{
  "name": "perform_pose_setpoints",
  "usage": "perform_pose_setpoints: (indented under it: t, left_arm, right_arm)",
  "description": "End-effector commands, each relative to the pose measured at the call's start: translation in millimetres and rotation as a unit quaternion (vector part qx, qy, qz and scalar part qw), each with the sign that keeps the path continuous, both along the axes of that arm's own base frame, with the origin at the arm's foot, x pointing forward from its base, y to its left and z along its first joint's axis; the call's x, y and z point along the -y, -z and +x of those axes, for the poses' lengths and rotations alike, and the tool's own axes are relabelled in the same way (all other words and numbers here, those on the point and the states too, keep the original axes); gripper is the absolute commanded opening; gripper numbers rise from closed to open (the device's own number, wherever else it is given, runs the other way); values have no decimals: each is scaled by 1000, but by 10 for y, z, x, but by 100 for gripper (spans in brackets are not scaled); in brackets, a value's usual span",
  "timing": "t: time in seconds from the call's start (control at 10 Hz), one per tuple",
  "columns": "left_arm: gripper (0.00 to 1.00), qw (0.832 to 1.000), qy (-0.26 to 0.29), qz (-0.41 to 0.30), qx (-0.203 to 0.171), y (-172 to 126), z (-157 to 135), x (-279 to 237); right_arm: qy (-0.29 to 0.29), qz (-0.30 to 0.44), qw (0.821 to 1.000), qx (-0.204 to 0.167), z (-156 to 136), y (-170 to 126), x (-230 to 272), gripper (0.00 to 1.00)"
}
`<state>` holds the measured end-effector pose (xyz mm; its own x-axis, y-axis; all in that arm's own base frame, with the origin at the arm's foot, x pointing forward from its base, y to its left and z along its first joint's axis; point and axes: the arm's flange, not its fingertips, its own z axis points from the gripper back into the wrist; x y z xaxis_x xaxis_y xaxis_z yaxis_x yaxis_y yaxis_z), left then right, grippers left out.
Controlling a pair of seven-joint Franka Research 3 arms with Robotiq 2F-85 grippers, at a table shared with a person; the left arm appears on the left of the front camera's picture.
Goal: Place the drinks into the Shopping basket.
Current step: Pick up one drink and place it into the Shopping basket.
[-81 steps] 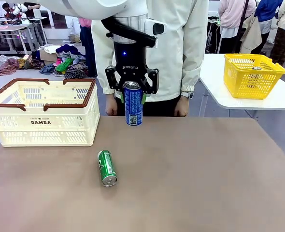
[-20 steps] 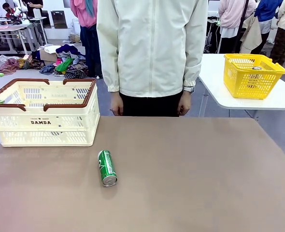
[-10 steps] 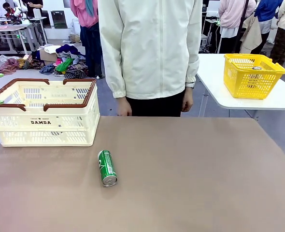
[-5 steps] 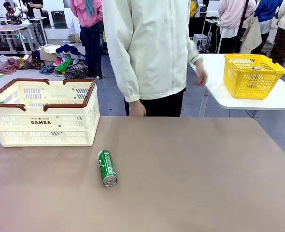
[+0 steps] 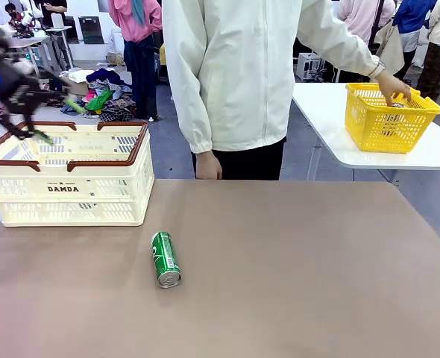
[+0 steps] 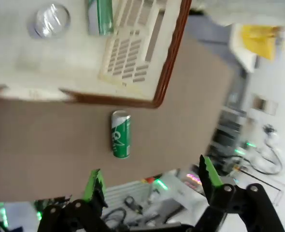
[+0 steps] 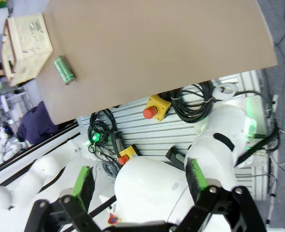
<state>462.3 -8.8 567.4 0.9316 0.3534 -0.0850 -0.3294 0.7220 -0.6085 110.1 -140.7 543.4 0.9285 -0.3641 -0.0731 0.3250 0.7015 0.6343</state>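
The green can (image 5: 165, 259) lies on its side on the brown table, in front of the cream Shopping basket (image 5: 67, 175) marked DAMDA. My left gripper (image 5: 56, 121) hovers blurred over the basket's left rear rim, open and empty. Its wrist view looks down between open fingers (image 6: 152, 176) on the green can (image 6: 120, 134) and the basket's brown rim (image 6: 169, 67). Inside the basket a round silver can end (image 6: 52, 20) shows; its side colour is hidden. My right gripper (image 7: 140, 180) is open, high above the table, far from the green can (image 7: 65, 69).
A person stands at the table's far edge, one hand (image 5: 207, 168) hanging near it, the other hand (image 5: 391, 86) reaching into a yellow basket (image 5: 388, 115) on a white side table. A green-and-white object (image 6: 100, 14) lies inside the cream basket.
My left gripper has come into the front view above the basket's left rear. The person has turned and stretched an arm out to the yellow basket. The green can has not moved.
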Motion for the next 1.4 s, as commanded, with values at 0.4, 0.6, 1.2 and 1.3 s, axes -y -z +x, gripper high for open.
perform_pose_setpoints:
  t: [0.4,0.6,1.2,1.3]
  left_arm:
    - [100,981,96,150,-80,544,-782,1393]
    - [100,988,83,95,-91,638,-1242,1243]
    - [100,987,82,111,-87,661,-1145,1339]
    - [100,987,84,103,-85,682,-1238,1318]
  right_arm:
    - [-8,4,1000,9,-102,-3,14,100]
    - [-8,4,1000,9,-102,-3,14,100]
    - [-8,4,1000,9,-102,-3,14,100]
    - [-8,4,1000,9,-102,-3,14,100]
